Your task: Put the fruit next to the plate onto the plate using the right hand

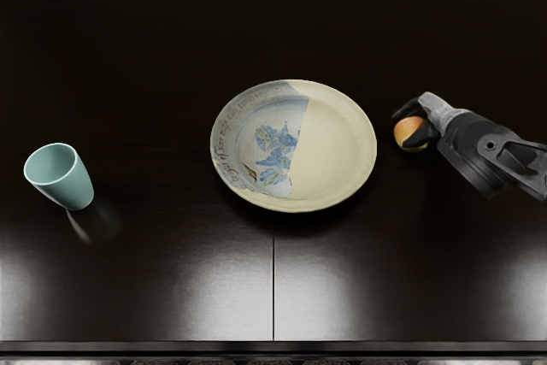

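One orange fruit [411, 132] is waiting just right of the plate [338, 139], clear of its rim, and the right hand [432, 121] is curling its dark fingers [405, 112] around it from the outer side, seemingly clamping on so it can carry the fruit leftward. Nothing is lying in the plate yet. Well apart at the left, the teal cup [60, 175] is looking empty too.

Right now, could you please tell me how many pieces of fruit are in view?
1. The fruit is right of the plate, clear of its rim, with the fingers of the right hand curled around it. Nothing else seems hidden.
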`<action>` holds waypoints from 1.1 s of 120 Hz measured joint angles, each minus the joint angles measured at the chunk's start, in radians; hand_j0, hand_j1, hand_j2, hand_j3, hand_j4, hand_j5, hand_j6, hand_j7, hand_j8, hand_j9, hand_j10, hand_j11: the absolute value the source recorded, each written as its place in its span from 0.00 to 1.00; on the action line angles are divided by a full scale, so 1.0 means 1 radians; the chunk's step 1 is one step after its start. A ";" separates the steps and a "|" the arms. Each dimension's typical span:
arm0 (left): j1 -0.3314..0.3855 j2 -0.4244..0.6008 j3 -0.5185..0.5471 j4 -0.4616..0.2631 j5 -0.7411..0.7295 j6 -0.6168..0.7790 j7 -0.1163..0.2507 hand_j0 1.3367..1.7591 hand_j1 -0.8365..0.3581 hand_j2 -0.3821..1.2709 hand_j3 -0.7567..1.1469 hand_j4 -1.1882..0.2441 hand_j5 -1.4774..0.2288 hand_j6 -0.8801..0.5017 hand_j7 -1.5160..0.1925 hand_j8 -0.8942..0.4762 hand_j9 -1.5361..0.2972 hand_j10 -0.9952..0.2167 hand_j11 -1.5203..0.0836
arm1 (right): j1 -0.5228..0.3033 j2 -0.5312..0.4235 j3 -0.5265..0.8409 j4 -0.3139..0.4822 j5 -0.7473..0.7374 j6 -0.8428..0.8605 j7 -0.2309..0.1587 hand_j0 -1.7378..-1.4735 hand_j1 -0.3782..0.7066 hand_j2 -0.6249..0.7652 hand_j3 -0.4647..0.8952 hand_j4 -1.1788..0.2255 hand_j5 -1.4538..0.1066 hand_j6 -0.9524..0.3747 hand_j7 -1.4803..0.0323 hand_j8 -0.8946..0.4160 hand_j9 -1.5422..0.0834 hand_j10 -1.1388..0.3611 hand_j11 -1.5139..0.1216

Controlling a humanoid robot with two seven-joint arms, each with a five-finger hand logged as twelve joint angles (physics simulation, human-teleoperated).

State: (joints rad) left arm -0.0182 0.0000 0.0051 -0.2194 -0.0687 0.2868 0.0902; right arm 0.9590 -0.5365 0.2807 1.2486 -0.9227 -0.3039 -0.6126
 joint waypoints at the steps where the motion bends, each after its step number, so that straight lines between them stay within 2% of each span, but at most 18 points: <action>1: 0.000 0.000 0.000 0.000 0.000 0.000 0.000 0.76 0.99 0.23 0.40 0.83 0.87 0.64 0.89 0.65 0.84 0.82 0.95 | -0.001 0.001 0.000 0.000 -0.002 0.000 0.000 0.39 0.62 0.46 0.34 0.42 0.57 0.39 0.55 0.52 0.57 0.54 0.52; 4: 0.000 0.000 0.000 0.000 0.000 0.000 0.000 0.76 0.99 0.23 0.40 0.83 0.87 0.64 0.89 0.65 0.84 0.82 0.95 | -0.004 0.003 0.001 -0.001 -0.008 -0.004 0.000 0.39 0.61 0.48 0.34 0.40 0.60 0.37 0.55 0.48 0.59 0.53 0.54; 20: 0.000 0.000 0.000 0.000 0.000 0.000 0.000 0.76 0.99 0.23 0.40 0.83 0.87 0.64 0.89 0.65 0.84 0.82 0.95 | -0.015 0.008 0.005 -0.005 -0.010 -0.004 0.000 0.37 0.58 0.45 0.34 0.37 0.62 0.41 0.55 0.49 0.61 0.52 0.56; 33: 0.000 0.000 0.000 0.000 0.000 0.000 0.000 0.76 0.99 0.23 0.40 0.83 0.87 0.64 0.89 0.65 0.84 0.82 0.95 | -0.018 0.010 0.005 -0.010 -0.015 -0.006 0.000 0.37 0.54 0.41 0.34 0.35 0.64 0.36 0.55 0.46 0.62 0.50 0.56; 38: 0.000 0.000 0.000 0.000 0.000 0.000 0.000 0.76 0.99 0.23 0.40 0.83 0.87 0.64 0.89 0.65 0.84 0.82 0.95 | -0.018 0.011 0.004 -0.011 -0.011 -0.005 0.001 0.36 0.53 0.39 0.34 0.35 0.63 0.38 0.54 0.47 0.61 0.51 0.54; 45: 0.000 0.000 0.000 0.000 0.000 0.000 0.000 0.76 0.99 0.23 0.40 0.83 0.87 0.64 0.89 0.65 0.84 0.82 0.95 | -0.019 0.009 0.003 -0.011 0.001 -0.003 0.000 0.36 0.53 0.43 0.34 0.36 0.59 0.38 0.53 0.45 0.58 0.46 0.52; 57: 0.000 0.000 0.001 0.000 -0.001 0.000 0.000 0.76 0.99 0.23 0.40 0.83 0.87 0.64 0.89 0.65 0.84 0.82 0.95 | -0.018 0.004 0.019 -0.012 0.022 -0.001 0.000 0.35 0.49 0.53 0.34 0.38 0.52 0.29 0.50 0.38 0.53 0.41 0.49; 78: 0.000 0.000 0.001 0.000 0.000 0.000 0.000 0.76 0.99 0.23 0.40 0.83 0.87 0.64 0.89 0.65 0.84 0.82 0.95 | -0.015 -0.004 0.104 -0.006 0.035 0.004 -0.001 0.33 0.50 0.55 0.34 0.40 0.46 0.30 0.48 0.40 0.49 0.43 0.46; 107: 0.000 0.000 0.001 0.000 0.000 0.000 0.000 0.76 0.99 0.23 0.40 0.83 0.87 0.64 0.89 0.65 0.84 0.82 0.95 | -0.012 0.010 0.198 0.106 0.041 0.023 -0.001 0.33 0.52 0.56 0.34 0.41 0.43 0.32 0.46 0.43 0.47 0.45 0.44; 132: 0.000 0.000 0.001 0.000 0.000 0.000 0.000 0.76 0.99 0.23 0.40 0.83 0.87 0.64 0.89 0.65 0.84 0.82 0.95 | -0.018 0.141 0.188 0.149 0.044 0.046 0.000 0.32 0.51 0.56 0.34 0.42 0.42 0.32 0.46 0.43 0.46 0.44 0.44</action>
State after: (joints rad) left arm -0.0184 0.0000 0.0060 -0.2194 -0.0691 0.2868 0.0905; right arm 0.9406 -0.3954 0.4689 1.3971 -0.8790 -0.2583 -0.6127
